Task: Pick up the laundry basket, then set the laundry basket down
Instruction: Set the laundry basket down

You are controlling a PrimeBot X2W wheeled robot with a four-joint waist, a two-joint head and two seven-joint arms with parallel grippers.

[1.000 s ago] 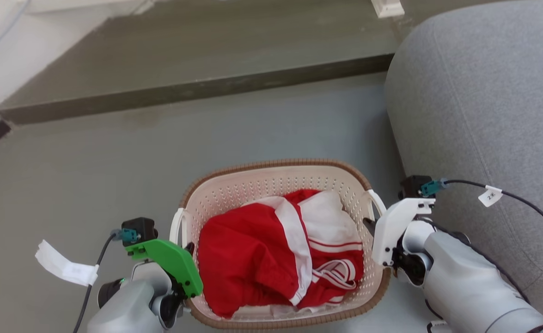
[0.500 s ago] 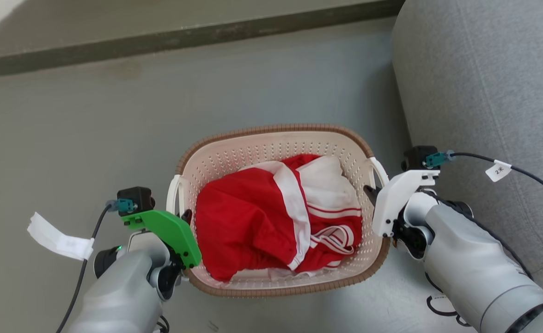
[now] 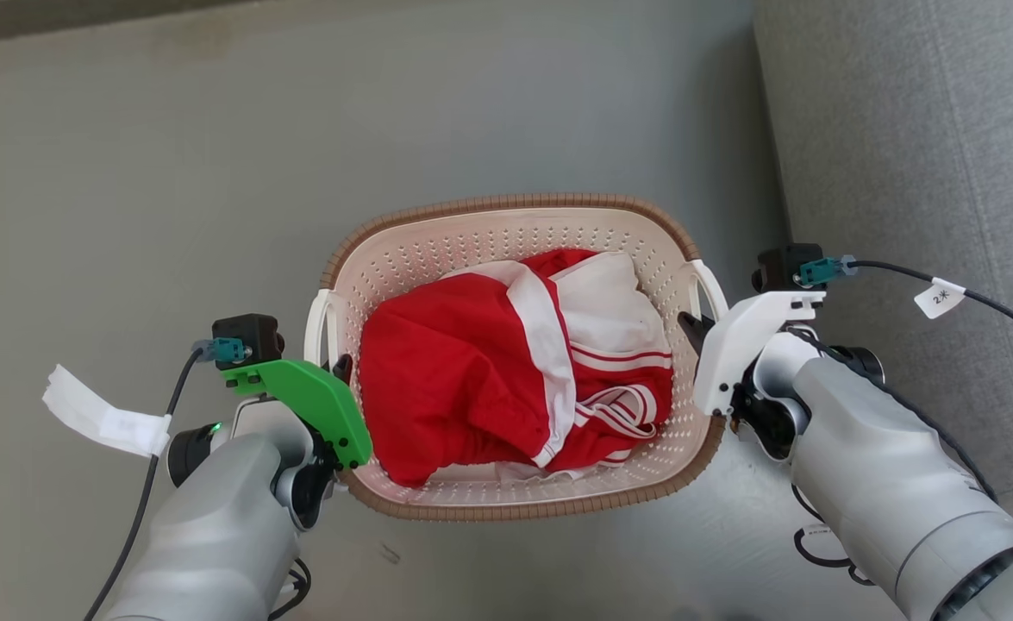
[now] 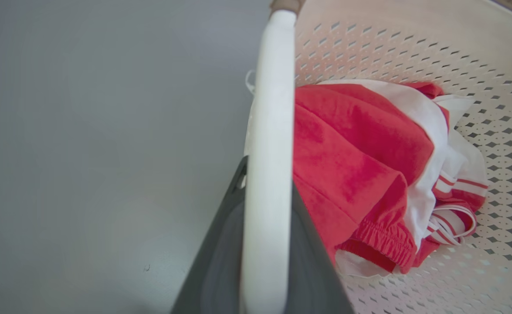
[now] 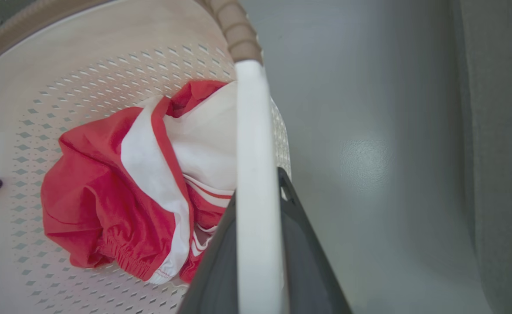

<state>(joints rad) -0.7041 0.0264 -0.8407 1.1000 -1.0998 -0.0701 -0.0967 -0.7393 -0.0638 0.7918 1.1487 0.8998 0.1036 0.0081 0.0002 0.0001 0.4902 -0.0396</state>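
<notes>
The left gripper point(image 4: 268, 174) clamps its two dark fingers point(image 4: 221, 257) on either side of the white handle point(image 4: 273, 100) of the basket point(image 4: 369, 43). Red and white clothes point(image 4: 351, 148) lie bunched against the perforated wall. A bit of brown rim point(image 4: 286, 4) shows at the top, and grey floor point(image 4: 107, 131) lies to the left.

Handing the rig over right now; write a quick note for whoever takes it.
Grippers: left gripper shut on the left handle of the laundry basket; right gripper shut on the right handle.
Basket: between the arms, red-and-white garment inside, grey sofa on its right.
Done: both handles gripped. Off the floor: yes.
To do: set it down.
</notes>
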